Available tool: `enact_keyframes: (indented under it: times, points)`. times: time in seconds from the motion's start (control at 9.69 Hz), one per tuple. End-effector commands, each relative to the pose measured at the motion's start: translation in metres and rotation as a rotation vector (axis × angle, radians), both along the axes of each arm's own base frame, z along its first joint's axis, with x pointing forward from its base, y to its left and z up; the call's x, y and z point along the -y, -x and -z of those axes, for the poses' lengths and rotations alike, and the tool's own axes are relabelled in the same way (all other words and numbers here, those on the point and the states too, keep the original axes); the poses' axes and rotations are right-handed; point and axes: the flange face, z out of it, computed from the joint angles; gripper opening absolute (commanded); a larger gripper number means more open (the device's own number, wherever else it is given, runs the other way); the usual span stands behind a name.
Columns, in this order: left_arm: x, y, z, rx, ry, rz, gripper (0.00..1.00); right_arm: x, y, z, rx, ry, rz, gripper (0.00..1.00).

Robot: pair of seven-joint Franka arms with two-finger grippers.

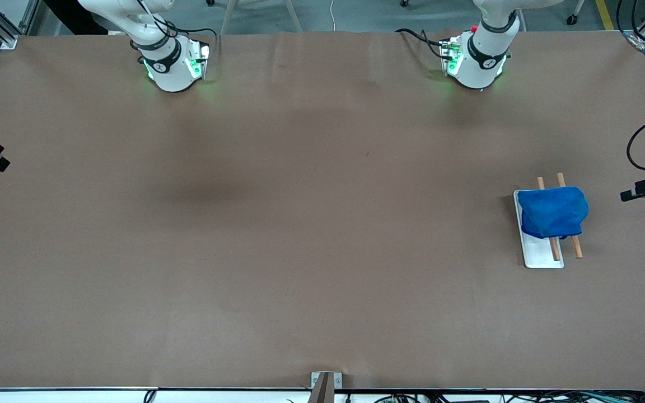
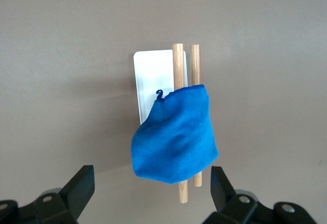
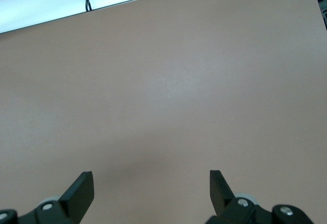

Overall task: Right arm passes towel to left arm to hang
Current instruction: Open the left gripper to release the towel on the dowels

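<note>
Plain brown bench. The towel drapes over the rack, seen between the left gripper's released fingers. The right gripper, fingers released, sees bare bench only.

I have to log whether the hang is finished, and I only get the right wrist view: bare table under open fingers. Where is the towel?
Observer: The towel is draped over the two wooden rods of the white rack, toward the left arm's end of the table.
Operator: So my right gripper holds nothing. Does the left gripper hold the towel?
Observer: No. The left gripper hangs over the towel, fingers open and apart from the cloth.
Operator: Is it spread out?
Observer: No, it is bunched, leaving the rod ends nearer the front camera bare.
</note>
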Motion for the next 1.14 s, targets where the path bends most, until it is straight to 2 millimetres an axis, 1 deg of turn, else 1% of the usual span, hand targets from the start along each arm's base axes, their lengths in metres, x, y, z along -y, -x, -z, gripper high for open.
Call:
enact_keyframes:
  times: [0.0,0.1,0.21,0.31,0.41,0.52,0.62,0.72,0.93,1.03]
  points:
    - [-0.006,0.003,-0.013,0.007,-0.062,0.029,1.0,-0.002,-0.001,-0.004,0.007,-0.004,-0.004,1.0]
    - [-0.004,0.006,-0.028,0.03,-0.062,0.029,1.0,-0.002,-0.001,-0.004,0.006,-0.004,-0.003,1.0]
    - [0.004,0.006,-0.042,0.04,-0.062,0.0,1.0,0.002,-0.001,-0.002,0.002,-0.003,-0.005,1.0]
    - [0.022,0.002,-0.054,0.046,-0.059,-0.016,1.0,0.004,-0.001,-0.002,0.002,-0.003,-0.003,1.0]
    - [0.037,0.003,-0.071,0.04,-0.108,0.0,1.0,0.004,0.0,-0.003,0.001,-0.002,-0.003,1.0]
    - [0.062,0.005,-0.083,0.05,-0.137,0.018,1.0,0.004,0.0,-0.003,0.002,0.0,-0.006,1.0]
    - [0.081,0.012,-0.09,0.064,-0.161,0.016,1.0,0.002,0.0,-0.004,0.003,0.006,-0.012,1.0]
    - [0.105,0.02,-0.097,0.076,-0.203,0.018,1.0,0.001,-0.001,-0.005,0.005,0.01,-0.015,1.0]
    - [0.166,0.037,-0.105,0.076,-0.237,-0.026,1.0,-0.002,-0.001,-0.007,0.008,0.012,-0.019,1.0]
    - [0.189,0.045,-0.11,0.066,-0.256,-0.056,1.0,-0.007,-0.001,-0.007,0.009,0.013,-0.027,1.0]
